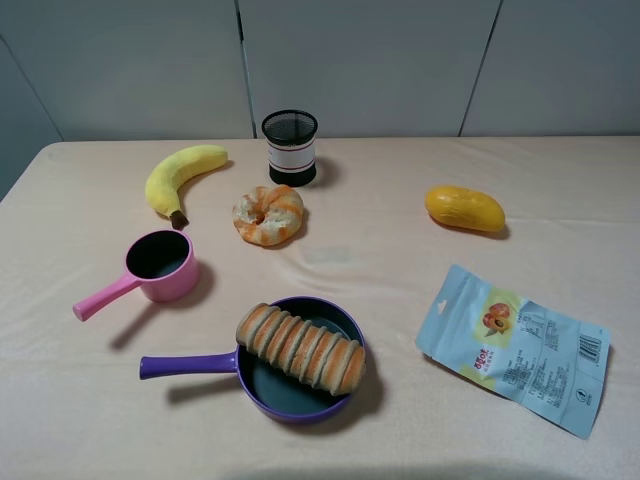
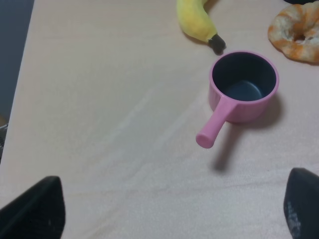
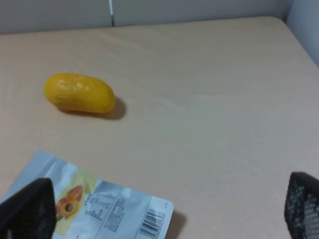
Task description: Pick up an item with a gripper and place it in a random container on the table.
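- Bread roll (image 1: 300, 347) lay across the purple frying pan (image 1: 300, 403), resting on the rim with its ends overhanging a little; by how things lay, the placing looked done.
- It looked light and soft, probably a foam or plush replica, stiff enough to hold its ribbed shape. My judgement: a grip across the middle of its length would suit best, with the ridges helping against slip.
- The left gripper (image 2: 169, 211) showed only two dark fingertips at the corners of its wrist view, set wide apart and holding nothing, above bare table (image 2: 99, 99) near the pink saucepan (image 2: 243, 87).
- The right gripper (image 3: 164, 209) likewise had its fingers spread wide and empty, over the table near the snack packet (image 3: 99, 209) and the mango (image 3: 79, 93).
- Neither arm appeared in the high view, and the roll appeared in neither wrist view.
- The pan's dark floor was mostly hidden under the roll, so whether the roll touched it could not be told.
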{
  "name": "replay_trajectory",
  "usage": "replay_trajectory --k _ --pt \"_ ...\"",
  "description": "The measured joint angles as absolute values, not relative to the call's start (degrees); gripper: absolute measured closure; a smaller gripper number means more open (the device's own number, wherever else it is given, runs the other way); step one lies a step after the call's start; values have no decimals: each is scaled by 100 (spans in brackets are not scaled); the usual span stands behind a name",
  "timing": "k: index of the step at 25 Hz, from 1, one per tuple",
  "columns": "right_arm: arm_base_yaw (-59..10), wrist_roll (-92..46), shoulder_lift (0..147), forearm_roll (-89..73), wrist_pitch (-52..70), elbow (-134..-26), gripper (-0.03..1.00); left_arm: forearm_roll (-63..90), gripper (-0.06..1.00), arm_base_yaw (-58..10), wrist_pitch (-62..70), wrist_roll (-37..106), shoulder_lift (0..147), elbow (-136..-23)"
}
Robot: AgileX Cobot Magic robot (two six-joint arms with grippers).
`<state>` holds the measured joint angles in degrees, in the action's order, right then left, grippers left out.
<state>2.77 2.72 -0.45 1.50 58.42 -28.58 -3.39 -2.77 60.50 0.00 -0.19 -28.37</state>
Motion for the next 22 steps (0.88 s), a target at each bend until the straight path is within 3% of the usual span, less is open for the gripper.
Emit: replay_trajectory --k 22 --pt "277 272 -45 150 5842 -2858 27 -339 6 -277 6050 0 -19 -2837"
